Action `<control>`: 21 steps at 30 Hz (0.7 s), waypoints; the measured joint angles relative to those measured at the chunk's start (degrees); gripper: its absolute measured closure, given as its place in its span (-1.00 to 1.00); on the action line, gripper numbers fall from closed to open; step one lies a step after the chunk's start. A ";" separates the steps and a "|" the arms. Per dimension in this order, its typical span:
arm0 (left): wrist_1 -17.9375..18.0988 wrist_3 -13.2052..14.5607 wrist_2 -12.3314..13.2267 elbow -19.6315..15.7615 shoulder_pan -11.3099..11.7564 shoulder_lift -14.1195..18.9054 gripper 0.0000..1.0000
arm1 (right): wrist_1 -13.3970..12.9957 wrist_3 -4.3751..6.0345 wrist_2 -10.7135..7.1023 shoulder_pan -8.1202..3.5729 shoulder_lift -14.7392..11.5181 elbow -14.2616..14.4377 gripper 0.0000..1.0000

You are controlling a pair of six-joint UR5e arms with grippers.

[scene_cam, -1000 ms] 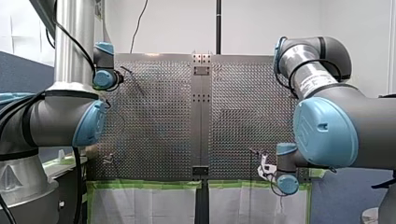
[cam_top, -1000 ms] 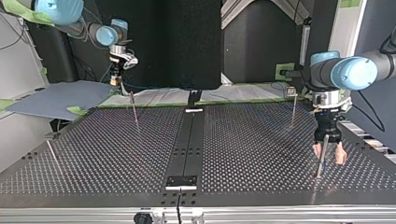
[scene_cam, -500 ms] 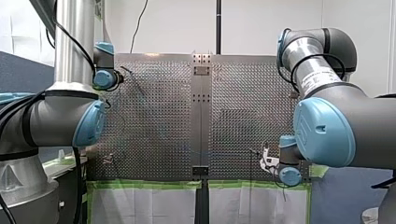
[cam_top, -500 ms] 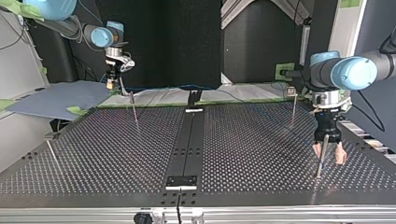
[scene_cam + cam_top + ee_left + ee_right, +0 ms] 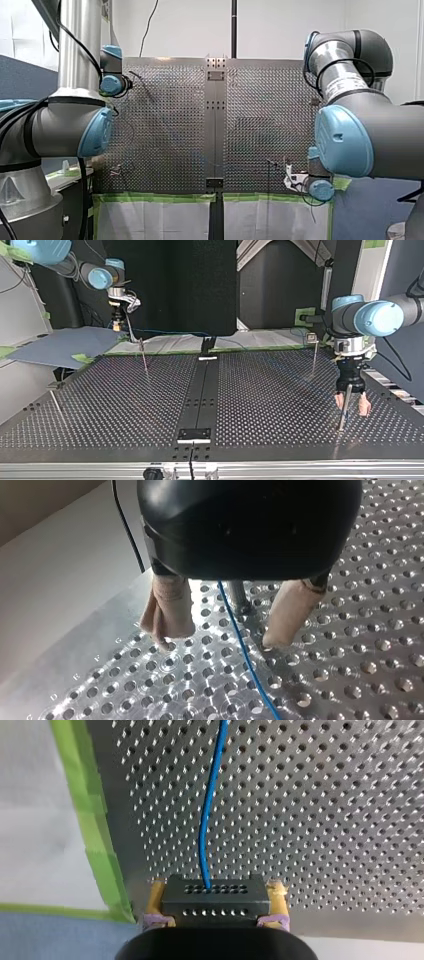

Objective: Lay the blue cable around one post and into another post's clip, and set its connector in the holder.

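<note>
Right wrist view: the blue cable (image 5: 209, 810) leaves the top face of the connector (image 5: 213, 899), a dark block with rows of small holes, and runs ahead over the perforated table (image 5: 325, 820) until the frame cuts it off. My right gripper (image 5: 216, 887) is clamped on the connector, with one yellow pad (image 5: 158, 892) against each side. The block's lower part is hidden behind the gripper body. Green tape (image 5: 92, 815) borders the table's edge just beside the gripper.

Left wrist view: the cable passes between the beige-padded fingers (image 5: 167, 607) of my left gripper (image 5: 222, 639), touching neither pad. The fingers stand apart, straddling a metal post (image 5: 239, 596) whose top is hidden under the black gripper body. Whether the cable touches that post cannot be told.

Top view: my right gripper hangs over the table's edge on the arms' side, towards the view's left corner. From it only a faint blue line shows along that edge, and the cable's course across the table to my left gripper cannot be traced. The pictures do not show which post carries a clip.

Front view: both grippers are largely hidden behind their own wrist joints.
</note>
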 joint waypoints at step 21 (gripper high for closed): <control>-0.15 0.00 -0.36 -0.02 -0.28 0.00 -1.00 | -1.85 -1.55 -8.83 -3.04 0.04 0.19 1.00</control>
